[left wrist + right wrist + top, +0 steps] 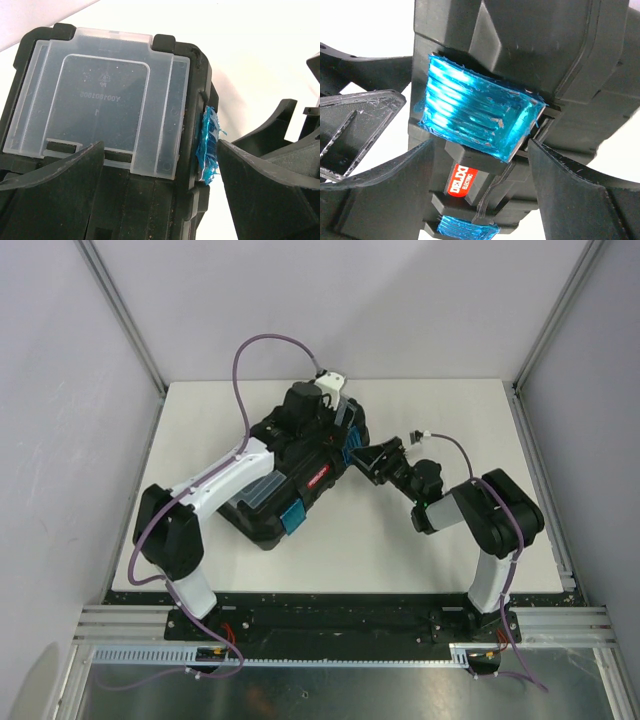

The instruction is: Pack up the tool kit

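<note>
The tool kit [300, 490], a black toolbox, lies slanted on the white table left of centre. My left gripper [325, 425] hangs over its far end. In the left wrist view that gripper [160, 145] stands open: one finger is above the clear lid compartment [100, 100], the other beside the side wall at a torn blue latch [209, 145]. My right gripper [362, 458] points at the box's right side. Seen from the right wrist, it [480, 142] is open, its fingertips either side of the lower edge of a blue latch [475, 115] that tilts out from the box. Below sit the red-marked handle [461, 180] and a second blue latch [467, 230].
The white table [450, 420] is enclosed by grey walls with aluminium posts [120, 310] at the back corners. A purple cable [245, 350] loops above the left arm. The arm bases stand on the rail [340, 620] at the near edge.
</note>
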